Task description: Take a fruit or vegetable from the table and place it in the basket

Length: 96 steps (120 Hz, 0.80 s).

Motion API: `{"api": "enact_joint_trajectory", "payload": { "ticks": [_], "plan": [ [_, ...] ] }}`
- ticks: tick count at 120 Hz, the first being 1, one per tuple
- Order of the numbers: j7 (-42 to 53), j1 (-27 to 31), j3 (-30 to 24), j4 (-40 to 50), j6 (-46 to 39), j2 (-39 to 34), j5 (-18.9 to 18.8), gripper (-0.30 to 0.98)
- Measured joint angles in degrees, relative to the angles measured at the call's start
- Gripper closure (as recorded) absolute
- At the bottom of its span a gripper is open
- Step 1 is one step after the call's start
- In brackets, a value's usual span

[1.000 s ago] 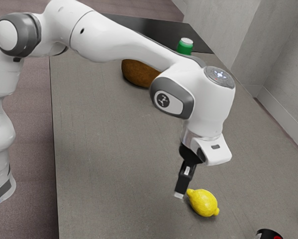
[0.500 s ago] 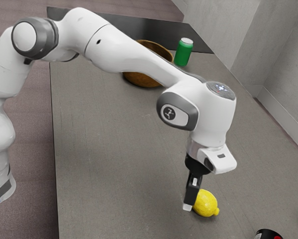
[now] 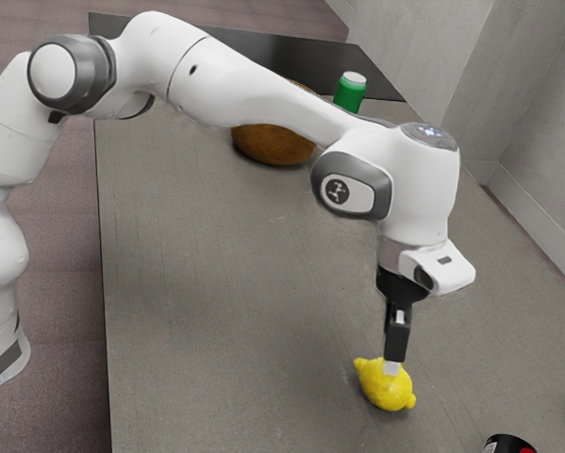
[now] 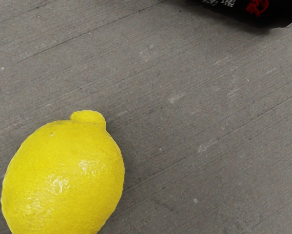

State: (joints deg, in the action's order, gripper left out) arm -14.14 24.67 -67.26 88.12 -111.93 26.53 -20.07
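Counter: you see a long grey top with fine streaks, running from the bottom of the exterior view up to a black strip at upper centre.
Floor: reddish-brown, along the exterior view's left.
Walls: pale grey, meeting in a corner at the upper right of the exterior view.
Lemon: bright yellow, lying on the counter at the lower right of the exterior view, directly below your gripper.
Gripper: black, pointing down, its tip overlapping the lemon's upper part in the exterior view; you cannot tell whether they touch, or whether it is wide or narrow.
Lemon's nub: in the wrist view it sits on the side toward a black can with red lettering, which lies well apart from the fruit.
Basket: brown and round, at upper centre of the exterior view, partly hidden behind your white arm.
Green can: upright, near the basket.
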Motion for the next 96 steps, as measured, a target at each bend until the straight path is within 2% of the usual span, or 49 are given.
{"api": "enact_joint_trajectory", "payload": {
  "ticks": [16,38,70,96],
  "plan": [
    [0.67,-2.24,0.33,-5.36,3.11,4.72,-2.84,0.0],
    [1.4,-3.35,2.57,-6.24,4.99,9.36,-4.56,0.0],
    [3.48,-3.56,2.71,-2.64,5.21,8.96,-5.49,0.0],
    [5.74,-4.49,3.26,-2.31,3.57,9.63,-8.95,0.0]
  ]
}}
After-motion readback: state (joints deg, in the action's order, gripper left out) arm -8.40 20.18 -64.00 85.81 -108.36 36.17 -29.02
